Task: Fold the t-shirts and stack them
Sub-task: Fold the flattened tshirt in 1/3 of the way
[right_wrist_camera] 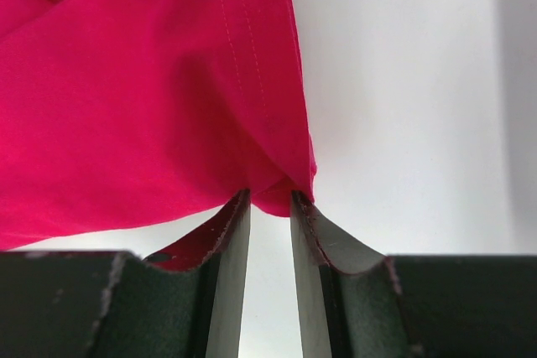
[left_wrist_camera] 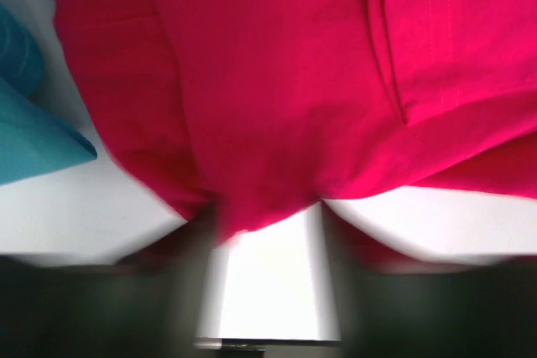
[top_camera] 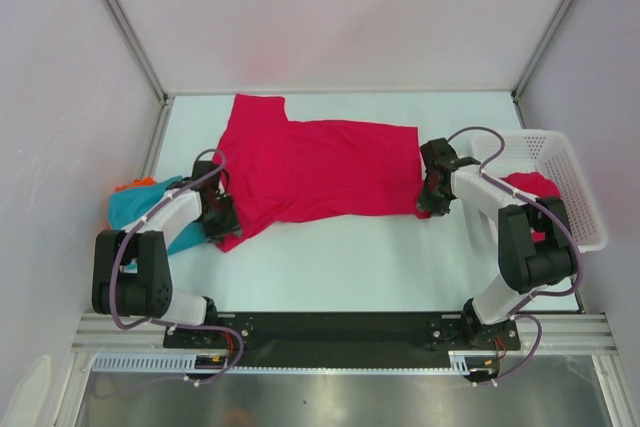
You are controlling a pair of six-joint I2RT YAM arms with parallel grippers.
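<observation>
The right hand [right_wrist_camera: 270,200] is still partly open at the near right corner of the crimson t-shirt [top_camera: 320,172]. Its two fingers stand almost together, with the shirt's edge lying loose between the tips. The left hand [left_wrist_camera: 268,224] sits at the near left corner of the same shirt, and cloth bulges down between its fingers. That wrist view is smeared, so I cannot tell whether it has closed on the cloth or only stands around it.

Out from the hands, the shirt lies spread across the middle of the table [top_camera: 350,267], running left to right, with one sleeve pointing to the far left. A teal t-shirt [top_camera: 135,209] is bunched at the left edge, just beside the left arm. A second crimson t-shirt [top_camera: 535,185] rests in the white basket [top_camera: 583,197] at the right.

The shirt looks light, thin and quite limp (nothing in it will hold a shape). I judge it will sag between two grips and drag on the table unless both corners rise together. The best holds are probably the stitched hem and the seams, where the doubled cloth gives the fingers more to bite. A pinch in the plain middle might catch only the upper layer.
</observation>
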